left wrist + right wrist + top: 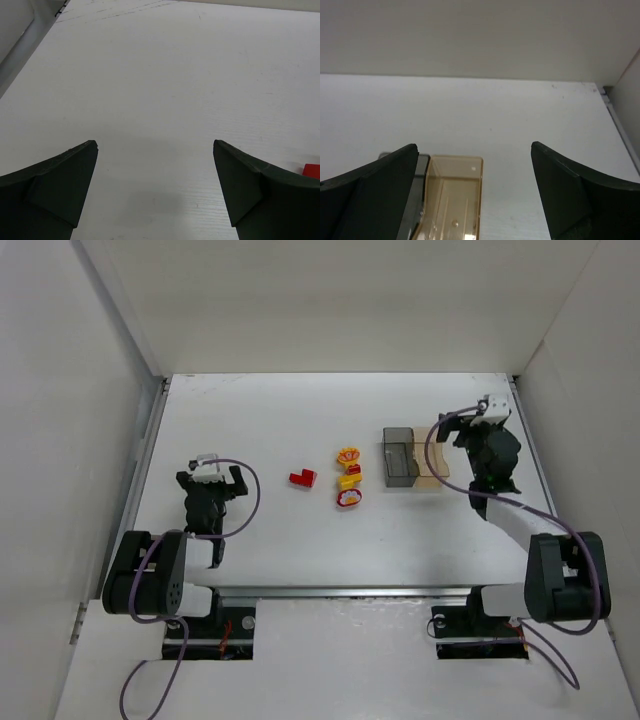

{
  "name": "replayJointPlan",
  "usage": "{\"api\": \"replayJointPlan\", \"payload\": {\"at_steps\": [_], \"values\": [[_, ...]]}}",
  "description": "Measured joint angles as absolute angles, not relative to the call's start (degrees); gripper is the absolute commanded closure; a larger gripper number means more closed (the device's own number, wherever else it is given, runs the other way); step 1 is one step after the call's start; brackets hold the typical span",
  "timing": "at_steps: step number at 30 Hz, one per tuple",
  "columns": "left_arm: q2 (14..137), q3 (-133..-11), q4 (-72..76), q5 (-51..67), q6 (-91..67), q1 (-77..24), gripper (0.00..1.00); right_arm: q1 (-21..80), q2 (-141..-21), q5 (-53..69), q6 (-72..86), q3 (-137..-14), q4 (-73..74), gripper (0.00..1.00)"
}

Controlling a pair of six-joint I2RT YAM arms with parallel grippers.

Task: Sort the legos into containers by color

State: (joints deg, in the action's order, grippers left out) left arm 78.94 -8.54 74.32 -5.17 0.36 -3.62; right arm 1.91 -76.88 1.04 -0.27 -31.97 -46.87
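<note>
We've got two glossy see-through square boxes joined together, a smoky grey box (400, 456) and an amber box (454, 200). The hard plastic bricks all sit left of the grey one: yellow bricks (349, 481) and a round red one (350, 499) with a white face clustered near it, a red L-brick (302, 478) farther out. The right gripper (474, 147) hangs tilted over the amber box with its dark wedge fingers spread wide, and the left gripper (155, 147), well left of the boxes, sits low over the matte white table (270, 420), equally spread.
</note>
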Motion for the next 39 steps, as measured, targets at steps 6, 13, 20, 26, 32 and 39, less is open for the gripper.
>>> {"api": "replayJointPlan", "payload": {"at_steps": [6,13,20,26,32,39], "values": [[78.9,-8.5,74.3,-4.9,0.4,-3.4,0.00,5.0,-72.2,2.7,-5.8,-43.2,-37.8,0.01],[71.0,-14.5,57.9,6.8,6.6,-2.5,0.00,19.7,-71.7,-5.7,-23.2,-59.8,-26.3,0.01],[68.1,-57.1,22.6,28.7,33.8,-4.8,0.00,29.2,-72.9,-9.4,-28.3,-74.5,-15.6,0.01],[70.1,-59.2,4.4,31.5,56.3,-13.4,0.00,29.9,-75.9,-1.1,-21.6,-76.8,-8.9,0.01],[75.2,-48.8,-7.2,33.9,74.1,-16.8,0.11,30.0,-77.4,1.5,-14.5,-73.2,-5.3,0.01],[85.6,-48.5,-9.8,38.5,92.4,-16.8,0.09,30.1,-76.6,2.5,-9.8,-68.8,-3.9,0.01]]}}
